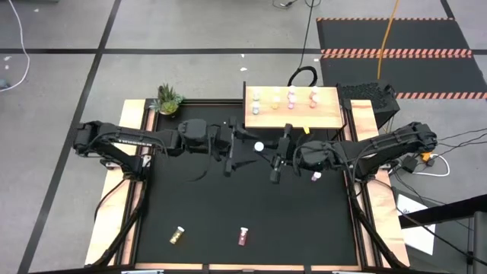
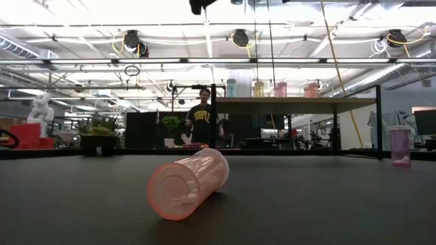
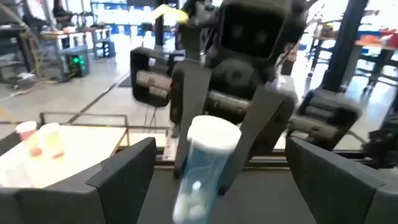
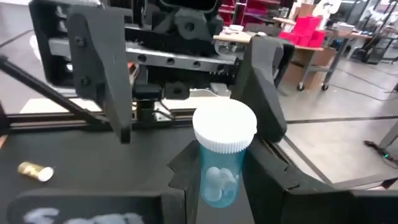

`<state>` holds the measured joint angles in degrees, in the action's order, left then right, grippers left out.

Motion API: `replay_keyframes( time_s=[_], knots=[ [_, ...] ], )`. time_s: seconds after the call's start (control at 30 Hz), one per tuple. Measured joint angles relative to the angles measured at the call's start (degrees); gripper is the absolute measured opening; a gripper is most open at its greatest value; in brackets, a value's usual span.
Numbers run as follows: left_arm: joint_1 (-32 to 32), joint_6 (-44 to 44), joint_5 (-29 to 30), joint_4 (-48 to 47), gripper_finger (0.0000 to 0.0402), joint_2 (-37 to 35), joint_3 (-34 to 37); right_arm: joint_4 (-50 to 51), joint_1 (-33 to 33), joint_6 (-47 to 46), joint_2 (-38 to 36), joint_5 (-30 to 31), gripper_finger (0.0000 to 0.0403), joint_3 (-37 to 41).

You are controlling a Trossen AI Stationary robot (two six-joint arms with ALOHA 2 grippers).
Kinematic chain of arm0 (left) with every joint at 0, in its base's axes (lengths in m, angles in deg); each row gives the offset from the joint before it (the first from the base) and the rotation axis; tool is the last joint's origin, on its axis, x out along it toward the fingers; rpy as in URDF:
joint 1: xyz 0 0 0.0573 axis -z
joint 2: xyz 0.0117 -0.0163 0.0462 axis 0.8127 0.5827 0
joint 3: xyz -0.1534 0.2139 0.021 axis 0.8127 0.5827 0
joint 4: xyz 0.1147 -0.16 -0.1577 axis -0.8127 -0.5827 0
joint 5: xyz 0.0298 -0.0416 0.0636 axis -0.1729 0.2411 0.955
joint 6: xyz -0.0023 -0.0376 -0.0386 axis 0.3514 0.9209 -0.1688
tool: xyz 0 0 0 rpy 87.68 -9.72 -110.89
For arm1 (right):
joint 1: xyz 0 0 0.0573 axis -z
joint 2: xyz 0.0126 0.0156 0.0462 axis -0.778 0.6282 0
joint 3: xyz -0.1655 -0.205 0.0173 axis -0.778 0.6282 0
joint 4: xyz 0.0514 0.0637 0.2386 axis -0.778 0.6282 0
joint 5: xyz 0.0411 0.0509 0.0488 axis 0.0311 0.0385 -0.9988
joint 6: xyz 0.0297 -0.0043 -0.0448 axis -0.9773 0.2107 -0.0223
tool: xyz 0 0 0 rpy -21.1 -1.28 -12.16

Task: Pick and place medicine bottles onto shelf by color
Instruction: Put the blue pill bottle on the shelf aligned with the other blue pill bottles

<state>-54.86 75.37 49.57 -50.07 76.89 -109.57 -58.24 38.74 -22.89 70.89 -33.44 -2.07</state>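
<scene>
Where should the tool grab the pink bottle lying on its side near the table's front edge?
Grip the pink bottle around the middle of its body, coming straight down from above. It lies on its side, so the cap is not facing up, and both round flanks look free to squeeze across.

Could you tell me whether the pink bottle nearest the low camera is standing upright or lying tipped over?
Tipped over. The low view shows the pink bottle lying on its side on the black table, its round base facing the camera.
</scene>
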Motion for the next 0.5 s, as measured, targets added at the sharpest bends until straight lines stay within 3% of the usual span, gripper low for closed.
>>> replay_keyframes(
  time_s=[0.37,0.5],
  knots=[
    [-1.75,-4.8,1.47,2.63,0.0354,0.68,-1.01,-0.52,2.96,0.28,0.1,-3.06,0.0093,-0.03],
    [-1.85,-4.91,1.42,1.37,0.0325,0.84,-0.9,-0.79,3.31,0.05,0.02,-3.04,0.0093,-0.03]
  ],
)
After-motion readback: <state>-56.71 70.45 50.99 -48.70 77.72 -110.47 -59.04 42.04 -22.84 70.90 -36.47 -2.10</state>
